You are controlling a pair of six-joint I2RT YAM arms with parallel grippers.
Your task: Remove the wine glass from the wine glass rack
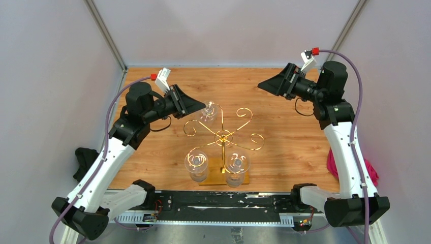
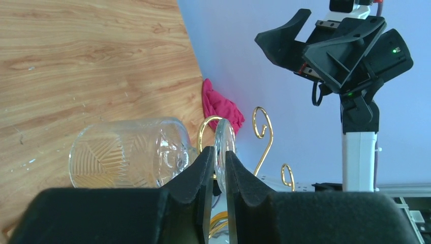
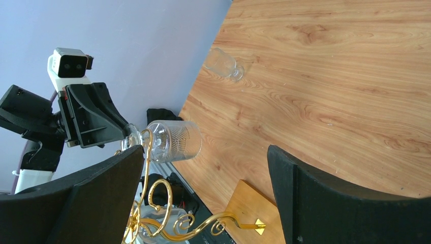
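The wine glass rack [image 1: 222,135] stands near the table's front on its wooden base [image 1: 213,179], its gold scroll arms spreading out from the pole. My left gripper [image 1: 204,107] is shut on the flat foot [image 2: 224,145] of a clear patterned wine glass [image 1: 209,113] that hangs at a back left arm of the rack. The left wrist view shows its bowl [image 2: 127,157] to the left of my fingers. Two more glasses [image 1: 196,163] [image 1: 237,165] hang at the front. My right gripper [image 1: 262,85] is open and empty, high at the back right. In its view [image 3: 206,152] the held glass [image 3: 173,140] is far off.
Another clear glass [image 3: 222,63] lies on the table near the left wall, seen only in the right wrist view. A pink cloth [image 1: 373,170] lies at the table's right edge. A black object [image 1: 84,160] sits off the left edge. Grey walls close in three sides.
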